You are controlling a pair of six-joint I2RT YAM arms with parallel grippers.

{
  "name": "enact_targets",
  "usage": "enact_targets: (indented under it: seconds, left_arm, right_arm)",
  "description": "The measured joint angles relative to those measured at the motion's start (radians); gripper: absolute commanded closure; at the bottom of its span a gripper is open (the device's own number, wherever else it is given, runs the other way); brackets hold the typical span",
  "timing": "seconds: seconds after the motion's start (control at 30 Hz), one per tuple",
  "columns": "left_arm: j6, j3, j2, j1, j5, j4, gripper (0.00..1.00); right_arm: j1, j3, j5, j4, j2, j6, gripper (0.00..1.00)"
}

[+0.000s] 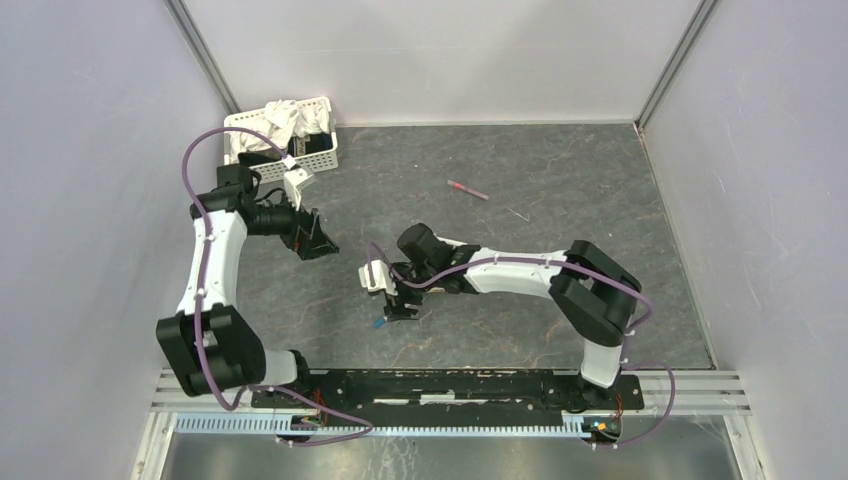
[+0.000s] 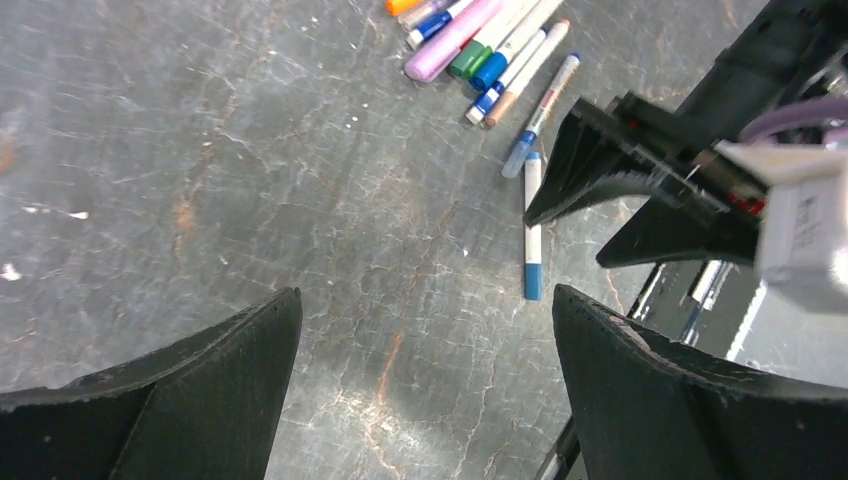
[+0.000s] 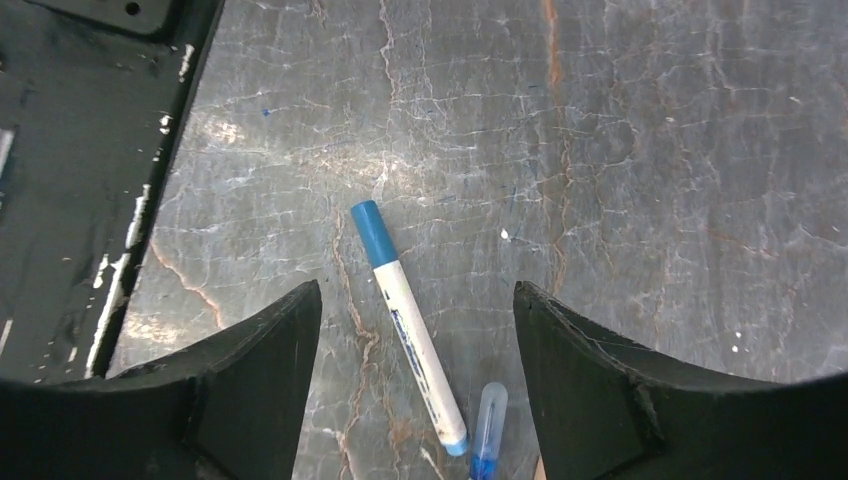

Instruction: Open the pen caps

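On the grey tabletop (image 1: 540, 160) neither arm held anything. The left end effector (image 1: 320, 245) hung over the left part with its jaws spread very wide, and only bare surface showed between its fingers. The right end effector (image 3: 417, 287) hung low near the middle, and its jaws were also wide and empty.

At the far left corner stood a white basket (image 1: 328, 155). It held crumpled white material and something dark. We could not tell what these were, and nothing coloured showed in it.

From the left wrist view, a pile of pens (image 2: 480, 45) lay close together beyond the right end effector. Their caps (image 2: 467, 62) were green, blue, purple and orange, as far as we could tell. A pink pen (image 1: 467, 189) lay alone toward the far side, well apart from the others.

The relation that mattered, in our judgement, was the following. One pen (image 3: 420, 350) lay directly under the right end effector, between its two fingers but touching neither. Its long axis ran away from the wrist, a little slanted, so it crossed the closing line of the jaws. Its blue cap (image 3: 372, 232) sat on the far end of the white barrel. Just beside the near end lay a translucent blue cap (image 3: 488, 410) of a second pen. The right arm was clearly the nearer one, and the left was well apart. We judged that the right should come down on the barrel and the left should cross over for the cap.
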Motion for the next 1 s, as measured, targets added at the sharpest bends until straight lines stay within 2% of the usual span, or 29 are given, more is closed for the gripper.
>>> enact_targets:
  seconds: [0.17, 0.43, 0.6, 0.77, 0.9, 1.0]
  left_arm:
    - [-0.053, 0.0, -0.07, 0.0, -0.026, 0.023, 0.0]
    - [-0.055, 0.0, -0.04, 0.0, -0.026, -0.004, 0.0]
    - [-0.055, 0.0, -0.035, 0.0, -0.022, -0.027, 0.0]
    - [-0.045, 0.009, -0.032, 0.0, -0.021, -0.064, 0.0]
    - [-0.014, 0.011, -0.032, 0.0, -0.021, -0.09, 0.0]
    - [0.063, -0.001, -0.034, -0.002, -0.015, -0.124, 0.0]
  right_arm:
    - [0.011, 0.037, 0.024, -0.027, 0.072, -0.069, 0.31]
    - [0.011, 0.006, 0.087, -0.042, 0.09, -0.127, 0.43]
    - [0.01, -0.043, 0.095, -0.015, 0.087, -0.126, 0.57]
    - [0.011, -0.067, 0.087, 0.021, 0.082, -0.108, 0.81]
    - [0.016, -0.082, 0.097, 0.042, 0.076, -0.091, 0.97]
    - [0.015, -0.084, 0.105, 0.053, 0.073, -0.073, 1.0]
